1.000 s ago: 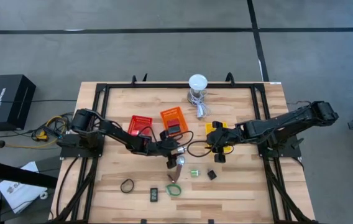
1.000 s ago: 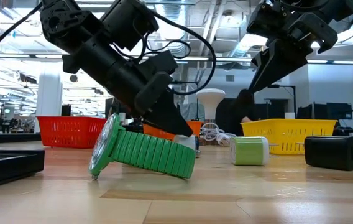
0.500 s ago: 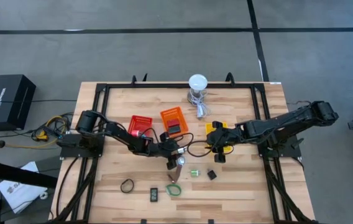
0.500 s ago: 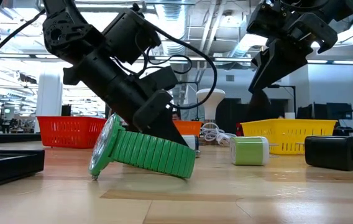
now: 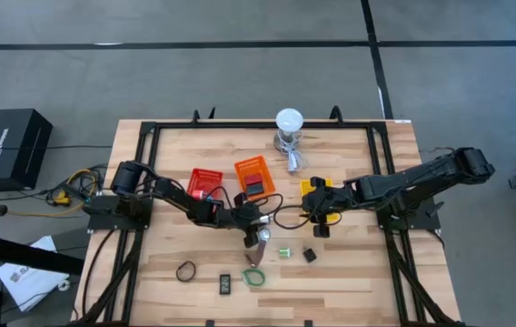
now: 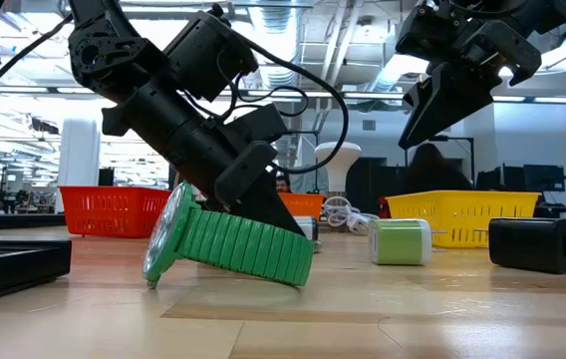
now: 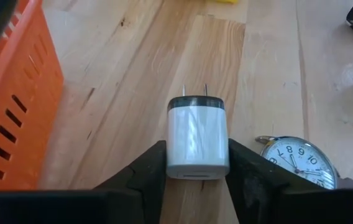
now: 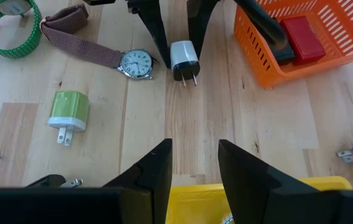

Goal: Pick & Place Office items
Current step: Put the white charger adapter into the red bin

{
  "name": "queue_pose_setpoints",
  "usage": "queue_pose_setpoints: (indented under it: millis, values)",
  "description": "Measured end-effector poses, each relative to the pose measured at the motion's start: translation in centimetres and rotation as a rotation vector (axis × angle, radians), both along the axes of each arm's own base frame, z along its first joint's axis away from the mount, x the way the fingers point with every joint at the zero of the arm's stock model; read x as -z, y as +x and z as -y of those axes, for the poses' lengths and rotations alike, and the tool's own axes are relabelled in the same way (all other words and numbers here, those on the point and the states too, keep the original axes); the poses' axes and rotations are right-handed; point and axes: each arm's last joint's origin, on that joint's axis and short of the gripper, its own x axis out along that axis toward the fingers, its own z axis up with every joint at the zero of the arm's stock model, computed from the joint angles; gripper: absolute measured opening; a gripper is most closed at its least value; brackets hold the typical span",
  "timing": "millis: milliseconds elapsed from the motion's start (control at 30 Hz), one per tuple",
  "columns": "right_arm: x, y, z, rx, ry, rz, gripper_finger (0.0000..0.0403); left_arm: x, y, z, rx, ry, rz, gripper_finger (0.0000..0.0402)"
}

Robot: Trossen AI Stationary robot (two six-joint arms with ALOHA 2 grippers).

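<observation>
White plug-in charger (image 7: pixel 197 138), prongs pointing away from the left arm, lying flat on the counter (image 7: pixel 133 81) just beside the orange basket (image 7: pixel 12 106) and next to a brown-strapped wristwatch (image 8: pixel 136 63). The left end effector (image 7: pixel 195 165) straddles the charger, one finger at each side, the pads touching or nearly touching its casing; the charger rests on the wood, so the step in hand is judged to be the grasp, not yet the carry. The next move calls for a firm squeeze on the smooth sides, then a straight lift clear of the watch before swinging to a basket. The right end effector (image 8: pixel 192 165) hovers above the yellow basket (image 8: pixel 226 199), its fingers parted and empty. Other items nearby: green charger (image 8: pixel 69 111), green band watch (image 8: pixel 10 22), a red block (image 8: pixel 301 37) in the orange basket. No brand or label is legible on any item; only the watch dial's numerals show
</observation>
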Motion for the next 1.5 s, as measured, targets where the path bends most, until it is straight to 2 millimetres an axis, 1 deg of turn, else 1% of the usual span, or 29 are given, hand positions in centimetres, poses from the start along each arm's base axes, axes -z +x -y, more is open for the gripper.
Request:
queue_pose_setpoints:
  millis: [167, 233, 333, 433, 567, 733, 833, 933, 1000, 1100, 1233, 1333, 1500]
  values:
    - [0.0, 0.0, 0.0, 0.0, 0.0, 0.0, 0.012, -0.1, 0.0, 0.0, 0.0, 0.0, 0.003, 0.0135]
    - [0.0, 0.0, 0.0, 0.0, 0.0, 0.0, 0.012, -0.6, -0.1, 0.0, -0.001, -0.002, 0.014, 0.0141]
    - [0.0, 0.0, 0.0, 0.0, 0.0, 0.0, 0.0121, -2.0, -0.2, 0.0, -0.002, -0.004, 0.038, 0.0141]
    - [0.0, 0.0, 0.0, 0.0, 0.0, -0.001, 0.0121, -4.1, -0.8, -0.2, -0.002, -0.004, 0.038, 0.0132]
    - [0.0, 0.0, 0.0, 0.004, 0.003, -0.001, 0.0121, -7.1, -2.9, -0.6, -0.018, 0.027, -0.045, 0.0132]
    - [0.0, 0.0, 0.0, 0.029, 0.024, 0.001, 0.0121, -10.7, -6.1, -1.4, -0.098, 0.106, -0.109, 0.0139]
    - [0.0, 0.0, 0.0, 0.031, 0.026, 0.0, 0.0121, -12.4, -8.0, -1.9, -0.156, 0.144, -0.137, 0.0135]
    - [0.0, 0.0, 0.0, 0.044, 0.035, -0.002, 0.0121, -13.4, -9.8, -2.5, -0.252, 0.143, -0.153, 0.0135]
    - [0.0, 0.0, 0.0, 0.046, 0.039, -0.002, 0.0121, -13.6, -10.7, -2.8, -0.31, 0.123, -0.146, 0.0139]
    - [0.0, 0.0, 0.0, 0.058, 0.048, -0.001, 0.0121, -12.7, -12.2, -3.3, -0.386, 0.079, -0.132, 0.0142]
    - [0.0, 0.0, 0.0, 0.06, 0.05, -0.002, 0.0121, -10.0, -14.4, -4.1, -0.474, 0.046, -0.167, 0.0137]
    - [0.0, 0.0, 0.0, 0.059, 0.051, 0.002, 0.0121, -8.0, -15.7, -4.8, -0.552, 0.019, -0.17, 0.0137]
    - [0.0, 0.0, 0.0, 0.056, 0.047, 0.001, 0.0121, -5.8, -16.7, -5.4, -0.574, 0.024, -0.19, 0.0152]
